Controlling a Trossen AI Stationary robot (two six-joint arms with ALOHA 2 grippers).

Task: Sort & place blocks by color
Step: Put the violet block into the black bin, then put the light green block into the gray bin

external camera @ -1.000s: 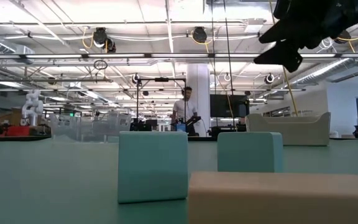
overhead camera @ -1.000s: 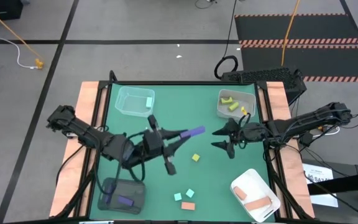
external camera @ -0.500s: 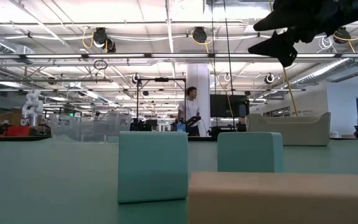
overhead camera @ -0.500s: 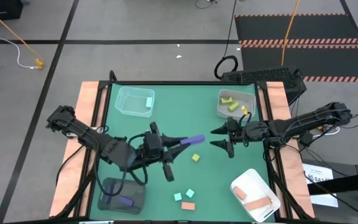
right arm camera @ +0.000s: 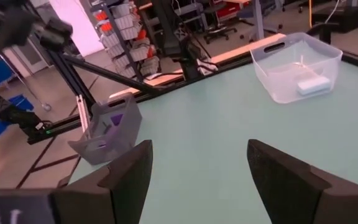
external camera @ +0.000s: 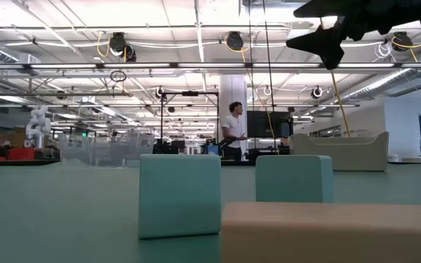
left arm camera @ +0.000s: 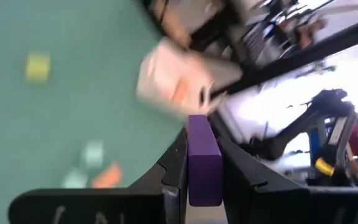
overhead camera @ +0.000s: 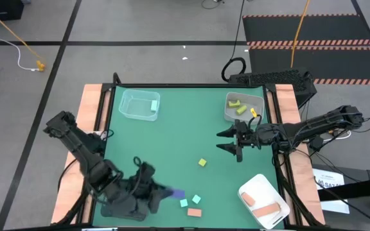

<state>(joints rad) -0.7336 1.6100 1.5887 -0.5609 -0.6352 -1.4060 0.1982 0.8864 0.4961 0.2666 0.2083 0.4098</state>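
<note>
Between the fingers of the left gripper, a purple bar is clamped, held above the table's near-left part. Just beside this gripper stands the dark tray; two teal cubes and one salmon bar lie just past it, a yellow-green cube farther off. Well apart, the right gripper is held spread wide, empty, with the grey tray of yellow-green blocks behind it.

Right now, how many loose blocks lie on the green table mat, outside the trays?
4: a yellow-green cube mid-table, two teal cubes near the front edge, and a salmon bar beside them. The left arm could hide more.
</note>
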